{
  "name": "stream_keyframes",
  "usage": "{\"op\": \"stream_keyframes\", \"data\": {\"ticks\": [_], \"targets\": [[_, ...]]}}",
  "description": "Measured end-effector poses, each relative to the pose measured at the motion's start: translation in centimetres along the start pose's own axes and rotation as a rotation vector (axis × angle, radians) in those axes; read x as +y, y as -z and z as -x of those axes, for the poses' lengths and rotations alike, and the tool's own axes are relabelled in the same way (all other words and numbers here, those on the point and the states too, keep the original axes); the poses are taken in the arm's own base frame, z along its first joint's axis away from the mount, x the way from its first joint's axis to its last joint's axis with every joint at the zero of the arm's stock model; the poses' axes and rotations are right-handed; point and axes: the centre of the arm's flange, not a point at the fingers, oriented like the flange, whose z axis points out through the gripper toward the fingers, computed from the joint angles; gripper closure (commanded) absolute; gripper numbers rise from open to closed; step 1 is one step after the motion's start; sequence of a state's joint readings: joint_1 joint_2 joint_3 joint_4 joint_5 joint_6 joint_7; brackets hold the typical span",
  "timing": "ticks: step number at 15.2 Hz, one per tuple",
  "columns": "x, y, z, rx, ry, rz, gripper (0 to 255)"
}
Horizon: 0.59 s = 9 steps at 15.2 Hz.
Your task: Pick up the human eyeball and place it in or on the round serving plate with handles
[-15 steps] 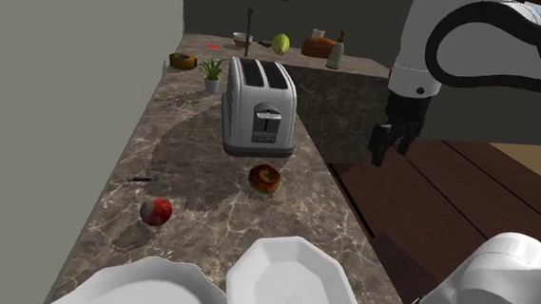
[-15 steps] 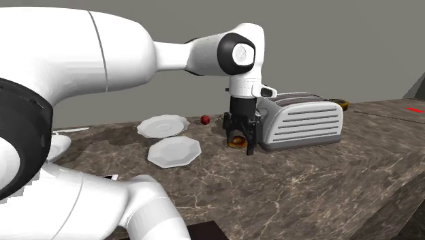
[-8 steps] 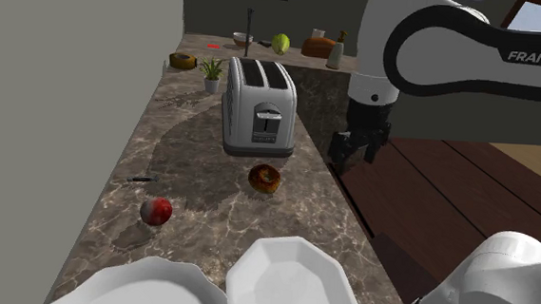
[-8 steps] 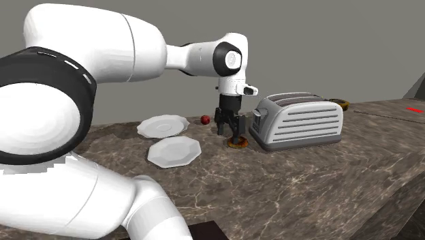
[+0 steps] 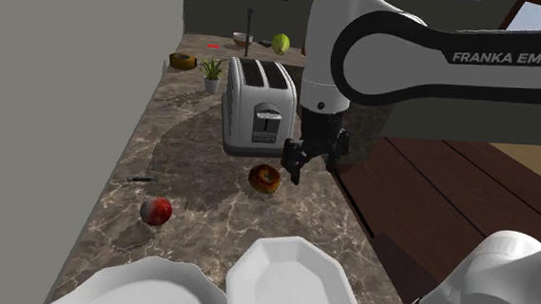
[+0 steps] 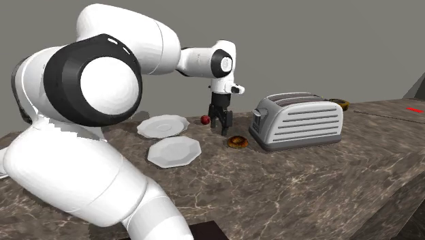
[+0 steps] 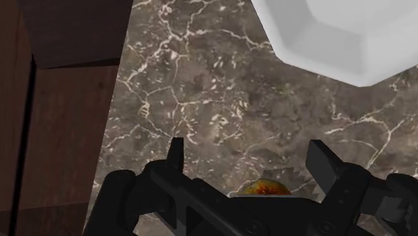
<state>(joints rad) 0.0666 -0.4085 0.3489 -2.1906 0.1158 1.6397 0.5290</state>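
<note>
We are looking at a brown marble countertop (image 5: 211, 153) laced with pale veins. A red-and-white glossy ball (image 5: 156, 211), painted like an eyeball, is lying on it in the lower left of the shoulder view, well apart from the black two-finger gripper (image 5: 308, 163). At the bottom edge of that view a white scalloped plate (image 5: 128, 291) is sitting beside a white eight-sided plate (image 5: 295, 281), both smooth and shallow. We cannot make out handles on either. A ribbed silver toaster (image 5: 258, 108), boxy with two slots, is standing above the centre. A brown glazed ring-shaped doughnut (image 5: 265, 178) is resting just in front of it.

The white arm (image 5: 435, 65) is reaching in from the upper right, its forearm lying level and its wrist bending straight down. The gripper is hanging over the counter's edge, just right of the doughnut. In the wrist view its fingers (image 7: 176, 154) are standing wide apart, clasping nothing. Veined marble is showing between them, and the doughnut's rim is peeking over the gripper body. The dark wooden floor (image 7: 60, 134) is running alongside the counter.
</note>
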Motion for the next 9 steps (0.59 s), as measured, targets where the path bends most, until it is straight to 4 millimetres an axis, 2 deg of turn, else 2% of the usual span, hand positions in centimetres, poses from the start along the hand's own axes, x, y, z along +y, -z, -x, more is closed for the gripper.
{"op": "stream_keyframes", "data": {"ticks": [3,9], "targets": [[-3.8,-0.3,-0.7,-0.002,-0.016,-0.008,0],[-11.5,-0.7,-3.3,-0.004,-0.048,-0.025,0]]}}
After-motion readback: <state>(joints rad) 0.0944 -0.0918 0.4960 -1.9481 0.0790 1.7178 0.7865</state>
